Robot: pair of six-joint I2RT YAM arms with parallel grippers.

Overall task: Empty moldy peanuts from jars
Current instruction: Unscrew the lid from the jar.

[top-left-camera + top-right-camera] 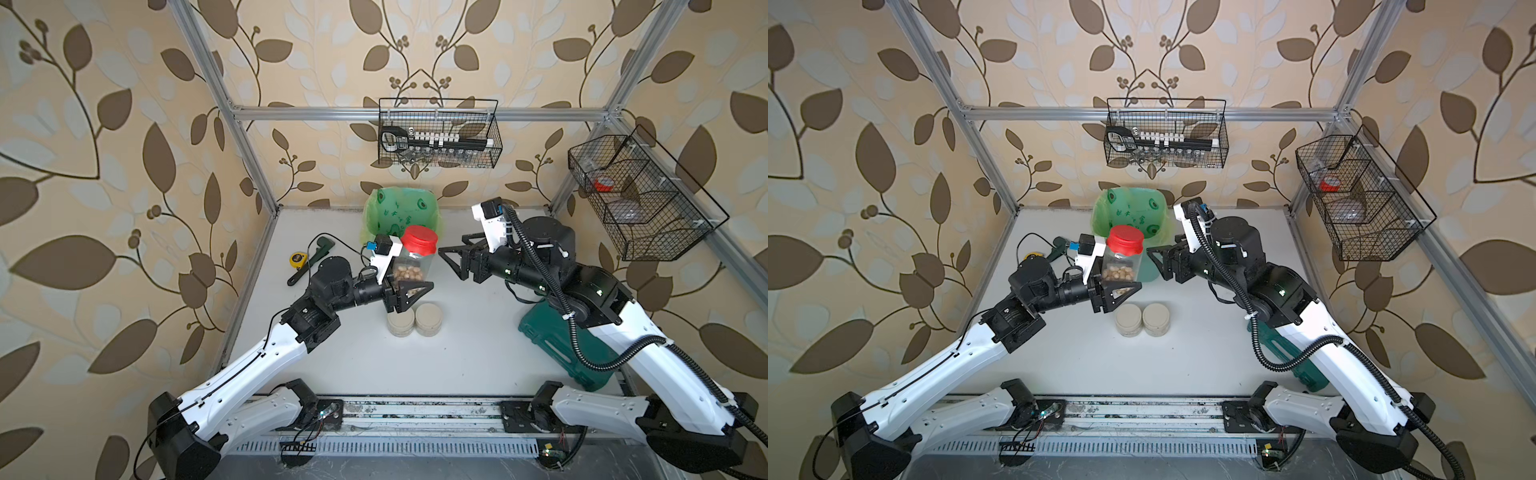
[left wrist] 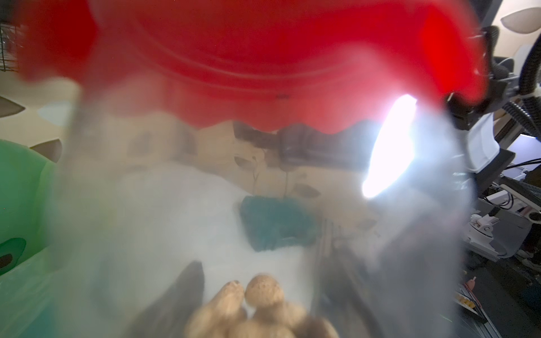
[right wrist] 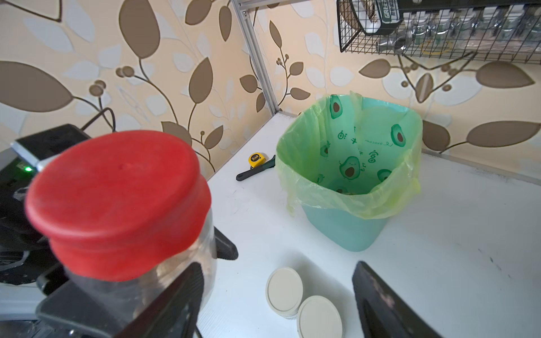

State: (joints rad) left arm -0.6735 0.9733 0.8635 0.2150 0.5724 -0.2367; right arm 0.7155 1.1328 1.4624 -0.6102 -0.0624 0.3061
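Your left tool (image 1: 409, 287) grips the red-lidded jar (image 1: 415, 259) at centre frame; your right tool (image 1: 452, 246) stands wide just beside it.

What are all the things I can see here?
Tall jar: one, clear with a red lid, in the left gripper.
Peanuts: a handful, tan, inside the tall jar.
Short jars: two, clear with beige lids, side by side on the table.
Bin: one, mint with a green liner, at the back.
Tape measure: one, yellow, far left on the table.
Wrench: one, dark green, beside the tape measure.
Case: one, dark green, under the right arm.
Baskets: two, black wire, on the walls.
Left gripper: one, black, shut on the tall jar.
Right gripper: one, black, open, near the tall jar.
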